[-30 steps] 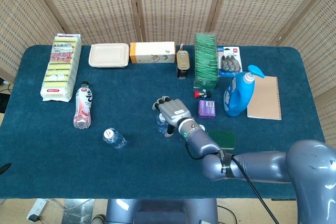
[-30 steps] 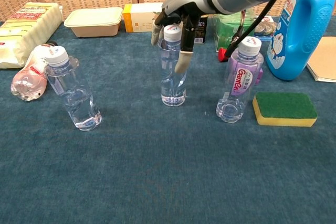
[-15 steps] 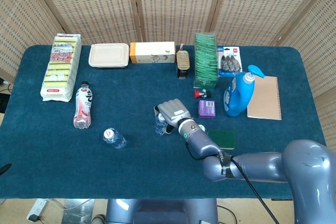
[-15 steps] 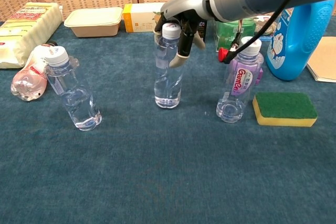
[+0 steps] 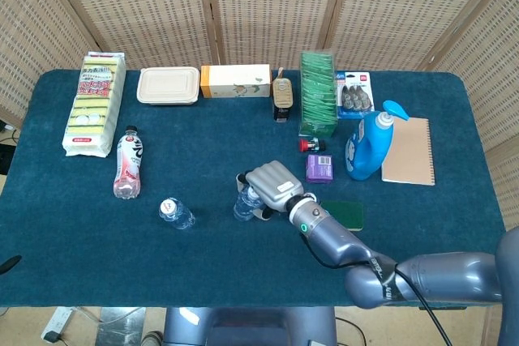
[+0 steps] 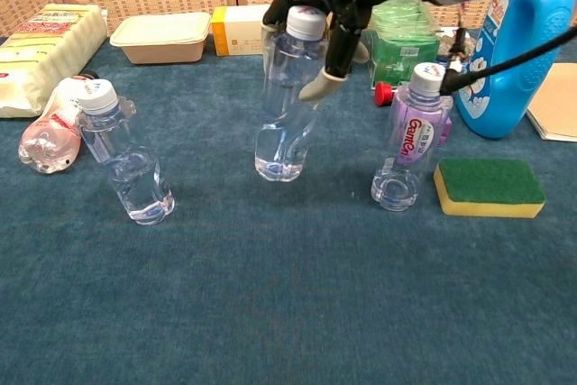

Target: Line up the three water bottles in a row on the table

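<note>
My right hand (image 6: 335,2) grips a clear water bottle (image 6: 287,96) near its white cap and holds it tilted, its base just above the blue cloth. In the head view the right hand (image 5: 274,184) covers part of that bottle (image 5: 245,202). A second clear bottle (image 6: 126,164) stands on the table at the left, also visible as the second bottle (image 5: 176,213) from above. A purple-labelled bottle (image 6: 410,137) stands upright to the right, apart from the hand. My left hand barely shows at the left edge of the head view.
A pink-labelled bottle (image 6: 54,128) lies on its side at far left. A green-and-yellow sponge (image 6: 489,187) sits right of the purple bottle, a blue detergent jug (image 6: 514,51) behind it. Boxes, a lidded tray (image 5: 168,85) and sponge packs line the far edge.
The right hand has lifted the middle bottle off the table, carried it a little left and toward the front, and the bottle now tilts. The other bottles have not moved.
</note>
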Controlling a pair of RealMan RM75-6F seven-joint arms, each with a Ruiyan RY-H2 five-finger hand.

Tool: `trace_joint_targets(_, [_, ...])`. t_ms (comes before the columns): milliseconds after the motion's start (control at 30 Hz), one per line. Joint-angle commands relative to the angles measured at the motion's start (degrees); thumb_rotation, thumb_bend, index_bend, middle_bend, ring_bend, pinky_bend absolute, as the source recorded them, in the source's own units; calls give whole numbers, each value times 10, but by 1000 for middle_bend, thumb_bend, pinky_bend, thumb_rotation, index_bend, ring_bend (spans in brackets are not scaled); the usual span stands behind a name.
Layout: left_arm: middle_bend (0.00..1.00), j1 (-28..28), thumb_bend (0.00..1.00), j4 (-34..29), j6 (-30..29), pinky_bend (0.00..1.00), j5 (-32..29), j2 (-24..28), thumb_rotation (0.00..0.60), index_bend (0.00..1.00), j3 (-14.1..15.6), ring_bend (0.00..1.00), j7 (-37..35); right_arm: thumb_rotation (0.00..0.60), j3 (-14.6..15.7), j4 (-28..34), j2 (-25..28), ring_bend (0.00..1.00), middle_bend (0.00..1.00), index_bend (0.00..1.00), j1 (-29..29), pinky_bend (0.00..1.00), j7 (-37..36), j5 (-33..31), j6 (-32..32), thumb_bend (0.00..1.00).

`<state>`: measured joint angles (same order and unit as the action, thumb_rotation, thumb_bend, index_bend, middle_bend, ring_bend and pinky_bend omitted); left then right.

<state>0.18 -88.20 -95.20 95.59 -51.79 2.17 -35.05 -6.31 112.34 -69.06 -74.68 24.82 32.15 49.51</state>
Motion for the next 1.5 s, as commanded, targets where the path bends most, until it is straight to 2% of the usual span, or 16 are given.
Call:
trace_joint_targets(33, [0,1,116,-2,-3,43,4,-1,600,0,2,0,5,600,8,18,11,434,448,465,19,667,1,26,13,467])
trace_joint_targets(267, [0,3,116,-2,-7,43,10,-2,600,0,5,0,10,600,12,-6,-22,434,448,465,20,670,25,21,30,470])
trace_joint_targets(600, [0,1,117,4,-4,43,1,0,600,0,3,0,-6,600,20,-13,-68,434,448,465,9,676,106,-21,83,470])
trace_joint_targets(1000, [0,3,116,11,-11,43,4,0,600,0,4,0,-18,600,24,-13,-84,421,436,461,0,678,157,-52,92,457])
trace_joint_targets(1067, [0,3,117,12,-11,43,3,0,600,0,4,0,-19,600,24,-9,-81,414,426,441,-2,678,162,-61,87,449])
trace_joint_targets(1333, [0,3,116,13,-13,43,4,0,600,0,4,0,-22,600,20,4,-64,331,303,207,-3,661,162,-69,67,415])
trace_joint_targets(1500, [0,4,116,14,-15,43,6,0,600,0,5,0,-23,600,19,6,-62,304,266,178,-1,656,161,-64,67,408])
